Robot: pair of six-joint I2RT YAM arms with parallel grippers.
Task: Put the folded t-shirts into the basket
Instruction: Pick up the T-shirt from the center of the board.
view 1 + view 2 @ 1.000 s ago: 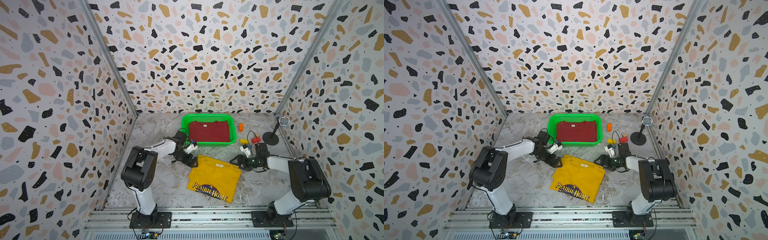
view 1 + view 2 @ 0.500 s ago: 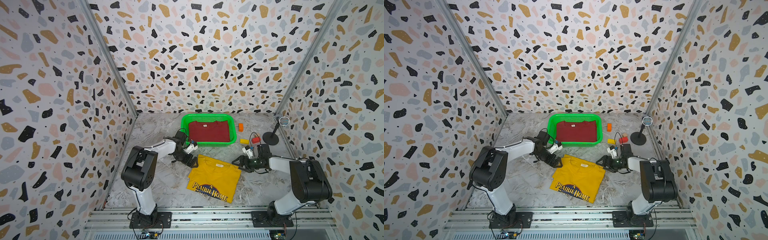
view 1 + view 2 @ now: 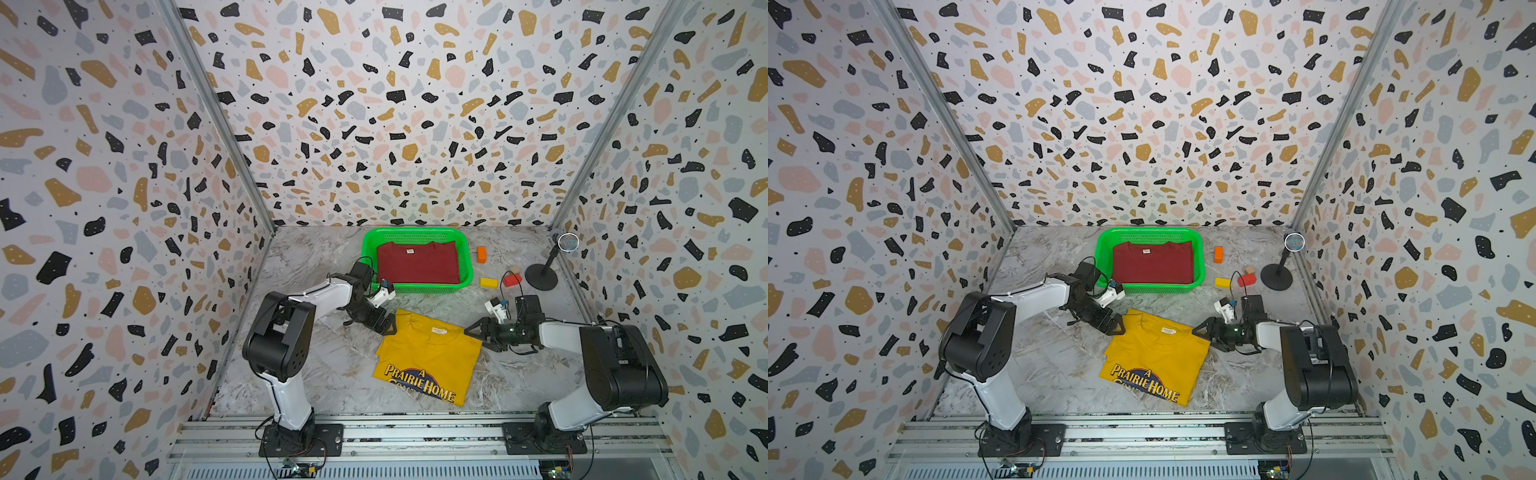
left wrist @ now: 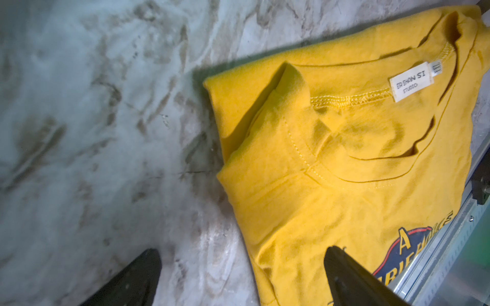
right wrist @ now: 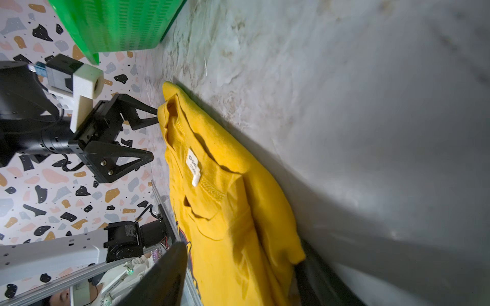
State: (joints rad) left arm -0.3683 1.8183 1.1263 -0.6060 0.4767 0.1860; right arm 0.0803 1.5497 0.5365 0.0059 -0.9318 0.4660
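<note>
Marble-pattern table [image 3: 332, 374] carries everything you need. The green basket [image 3: 419, 286] [image 3: 1154, 286] sits at the middle of the table's far edge.

The yellow t-shirt [image 3: 428, 357] [image 3: 1154, 357] lies flat on the table between the basket and the near edge. It is clear of the basket, with its collar toward the basket and the "A Prairie Home" print toward the near edge. The dark red t-shirt [image 3: 417, 264] [image 3: 1152, 264] lies folded inside the basket, filling most of it.

Your left gripper [image 3: 388, 328] [image 3: 1115, 328] is low at the yellow shirt's far left corner with its fingers wide. In the left wrist view [image 4: 244, 254] one finger is over bare table and one over the cloth [image 4: 344, 185].

Your right gripper [image 3: 473, 334] [image 3: 1200, 332] is at the shirt's far right corner. In the right wrist view [image 5: 238, 254] its fingers stand apart with the shirt's corner [image 5: 225, 225] between them. I can't tell if either finger touches the cloth. That view also shows the left gripper [image 5: 155, 135] spread at the collar end.

A black stand [image 3: 541, 278] is by the table's right edge. The orange block [image 3: 481, 254] is just right of the basket, with the yellow block [image 3: 488, 282] and red block [image 3: 512, 279] between basket and stand.
</note>
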